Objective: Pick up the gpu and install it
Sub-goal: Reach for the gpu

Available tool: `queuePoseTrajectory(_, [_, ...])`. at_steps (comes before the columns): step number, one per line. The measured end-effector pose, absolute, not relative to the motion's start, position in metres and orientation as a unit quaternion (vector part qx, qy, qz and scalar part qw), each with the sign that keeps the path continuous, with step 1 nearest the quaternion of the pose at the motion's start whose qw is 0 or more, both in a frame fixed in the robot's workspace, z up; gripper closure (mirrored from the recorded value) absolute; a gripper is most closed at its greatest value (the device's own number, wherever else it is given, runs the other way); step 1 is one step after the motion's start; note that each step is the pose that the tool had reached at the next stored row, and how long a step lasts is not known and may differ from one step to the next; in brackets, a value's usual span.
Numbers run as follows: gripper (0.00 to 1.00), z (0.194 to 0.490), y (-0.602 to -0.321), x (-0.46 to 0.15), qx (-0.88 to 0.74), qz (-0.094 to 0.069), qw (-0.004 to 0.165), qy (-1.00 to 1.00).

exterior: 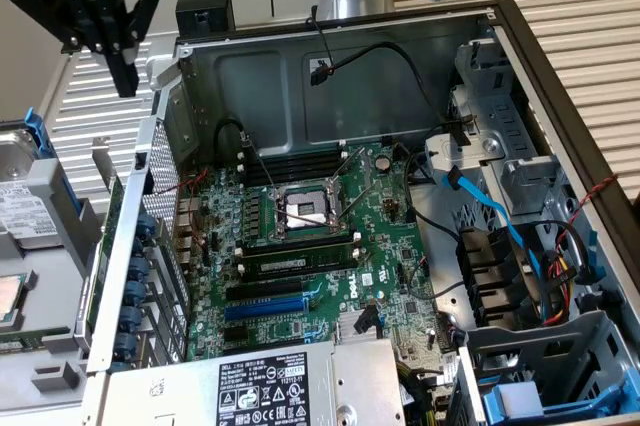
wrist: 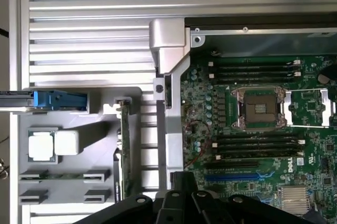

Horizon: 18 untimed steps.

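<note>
Shut and empty, the pincer [exterior: 124, 78] hangs above the table [wrist: 95, 24]. At its six o'clock in the exterior view, the gpu [wrist: 125, 150] stands on edge in a grey holder [wrist: 68, 182] beside the computer case [exterior: 300, 76]. It looks light, stiff and fragile, best pinched along its upper board edge.

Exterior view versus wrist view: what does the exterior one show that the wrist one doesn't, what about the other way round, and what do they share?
Exterior view: the power supply with its white label, and the drive cage with a blue cable.
Wrist view: a straight-down look at the grey holder, with a processor beside a white block.
Both: the motherboard with its open socket, the gpu standing on edge in the holder, untouched, and the gripper, shut and empty.
</note>
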<state>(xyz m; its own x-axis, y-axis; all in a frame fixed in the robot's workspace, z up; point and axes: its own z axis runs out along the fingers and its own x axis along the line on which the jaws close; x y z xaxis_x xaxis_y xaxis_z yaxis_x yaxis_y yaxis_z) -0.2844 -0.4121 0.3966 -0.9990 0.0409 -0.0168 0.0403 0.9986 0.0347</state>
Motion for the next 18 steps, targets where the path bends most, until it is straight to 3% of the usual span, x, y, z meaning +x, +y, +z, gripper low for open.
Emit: queuePoseTrajectory(18, [0.89, 0.397, -0.436, -0.338, 0.019, 0.029, 0.009, 0.999])
